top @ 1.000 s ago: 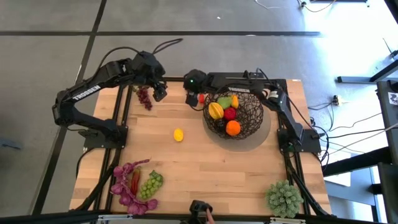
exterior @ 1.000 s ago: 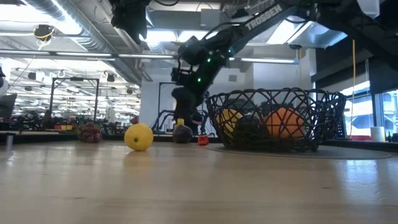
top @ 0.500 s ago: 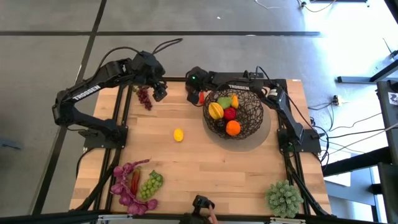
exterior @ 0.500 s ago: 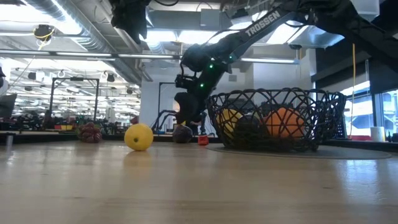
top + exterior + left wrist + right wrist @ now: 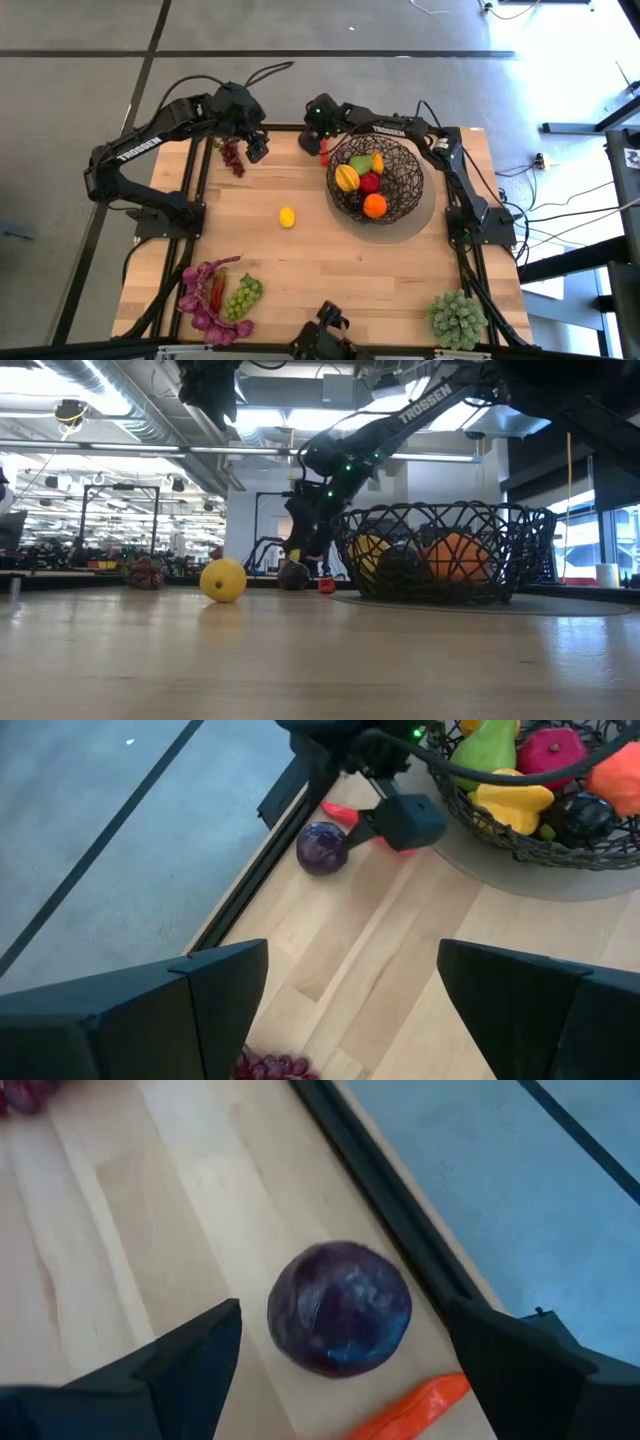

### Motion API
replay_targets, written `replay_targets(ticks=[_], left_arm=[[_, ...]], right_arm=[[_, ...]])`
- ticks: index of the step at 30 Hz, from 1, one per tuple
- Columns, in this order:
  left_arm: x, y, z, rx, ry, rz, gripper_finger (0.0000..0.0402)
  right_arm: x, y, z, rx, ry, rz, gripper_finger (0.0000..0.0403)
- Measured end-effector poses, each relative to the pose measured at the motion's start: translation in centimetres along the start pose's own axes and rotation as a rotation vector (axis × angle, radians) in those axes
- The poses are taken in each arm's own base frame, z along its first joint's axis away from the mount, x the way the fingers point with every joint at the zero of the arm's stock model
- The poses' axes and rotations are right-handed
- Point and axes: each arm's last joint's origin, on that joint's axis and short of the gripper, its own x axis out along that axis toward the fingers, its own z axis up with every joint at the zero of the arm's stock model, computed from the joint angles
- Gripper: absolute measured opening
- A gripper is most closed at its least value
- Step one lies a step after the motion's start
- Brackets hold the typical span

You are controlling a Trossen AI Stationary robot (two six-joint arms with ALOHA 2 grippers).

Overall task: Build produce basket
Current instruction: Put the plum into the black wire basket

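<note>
Right gripper (image 5: 340, 1370) open wide above round dark purple fruit (image 5: 340, 1308), empty; left gripper (image 5: 350, 1010) open, empty. Orange-red piece (image 5: 410, 1405) cut off at frame bottom.

we hold our left pincer (image 5: 256, 146) raised at the far left, fingers spread wide. our right arm reaches across to the far middle, wrist bent down, its pincer (image 5: 317, 146) gaping too, gripping nothing.
</note>
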Motion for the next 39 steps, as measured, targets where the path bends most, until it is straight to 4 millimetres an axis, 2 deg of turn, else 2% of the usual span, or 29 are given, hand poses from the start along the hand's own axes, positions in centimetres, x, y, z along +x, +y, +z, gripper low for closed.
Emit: replay_targets(ticks=[5, 10, 17, 27, 33, 39], left_arm=[[0.0, 0.0, 0.0, -0.001, 0.000, 0.000, 0.0283], [0.0, 0.0, 0.0, -0.030, 0.000, 0.000, 0.0283], [0.0, 0.0, 0.0, -0.051, 0.000, 0.000, 0.0283], [0.2, 0.1, 0.2, -0.056, -0.007, 0.011, 0.0283], [2.3, 0.7, 0.5, -0.061, 0.038, 0.099, 0.0283], [5.7, 1.5, 0.6, -0.056, 0.135, 0.231, 0.0283]], right_arm=[[-1.6, -0.8, 2.1, 0.147, -0.028, 0.033, 0.0344], [-2.9, -1.3, 3.2, 0.324, -0.009, 0.121, 0.0344], [-2.2, -2.3, 1.7, 0.485, 0.065, 0.132, 0.0344], [-1.6, -4.2, 0.7, 0.488, 0.077, 0.105, 0.0344], [-2.4, -4.1, 1.8, 0.414, 0.044, 0.157, 0.0344], [-4.0, -3.8, 2.9, 0.263, 0.073, 0.246, 0.0344]])
